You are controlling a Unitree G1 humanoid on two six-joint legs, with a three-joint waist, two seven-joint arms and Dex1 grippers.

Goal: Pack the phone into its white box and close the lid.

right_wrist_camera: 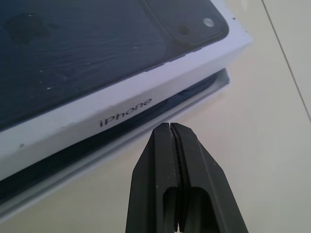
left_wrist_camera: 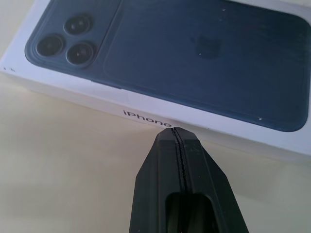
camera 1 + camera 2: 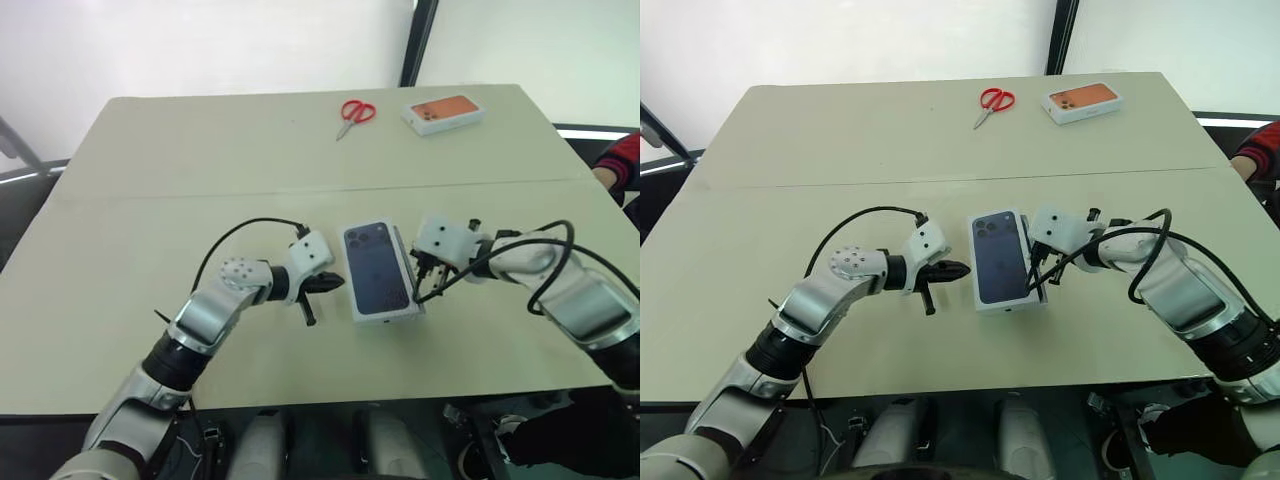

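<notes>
At the near middle of the pale beige table (image 3: 150, 200), the white rectangular cardboard lid (image 3: 378, 268) with its dark blue phone picture facing up is seen resting over the shallow white cardboard box (image 1: 160, 116). The lid is not fully seated: in the right wrist view its side is raised, and a dark strip, apparently the slim dark navy-blue phone (image 1: 192, 90), is glimpsed in the gap above the tray wall. The left gripper (image 3: 333, 283), its black fingers pressed together, is held at the lid's nine o'clock side, just beside the lettered white wall. The right gripper (image 3: 424, 277), fingers likewise pressed together, is placed at the three o'clock side, near the raised edge. Farther off, at about twelve o'clock, red-handled scissors (image 3: 355, 114) are laid, and at one o'clock an orange-topped white phone box (image 3: 443, 113).
</notes>
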